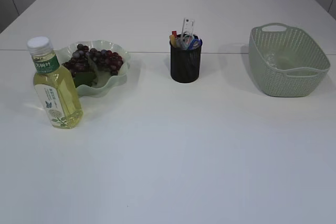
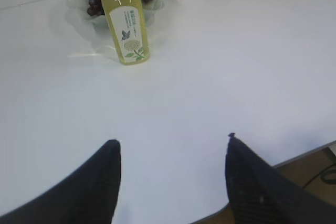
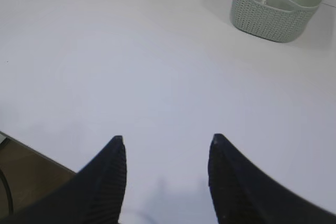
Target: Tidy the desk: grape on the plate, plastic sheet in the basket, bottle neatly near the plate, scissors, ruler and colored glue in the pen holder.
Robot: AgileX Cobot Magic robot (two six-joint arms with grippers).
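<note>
Seemingly complete: grapes [image 1: 94, 60] on plate [image 1: 116, 78]; bottle [image 1: 54, 85] upright just beside it; pen holder [image 1: 185, 61] stocked; sheet [image 1: 283, 61] apparently in basket [image 1: 286, 83]. Left gripper [image 2: 173, 153] and right gripper [image 3: 165, 148] apart, empty, near table edge. Next: nothing left, by my reading.

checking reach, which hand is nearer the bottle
Left. The left hand is open with the bottle straight ahead of it in its wrist view. The right hand is open too, with the bottle only at its view's far left corner.
</note>
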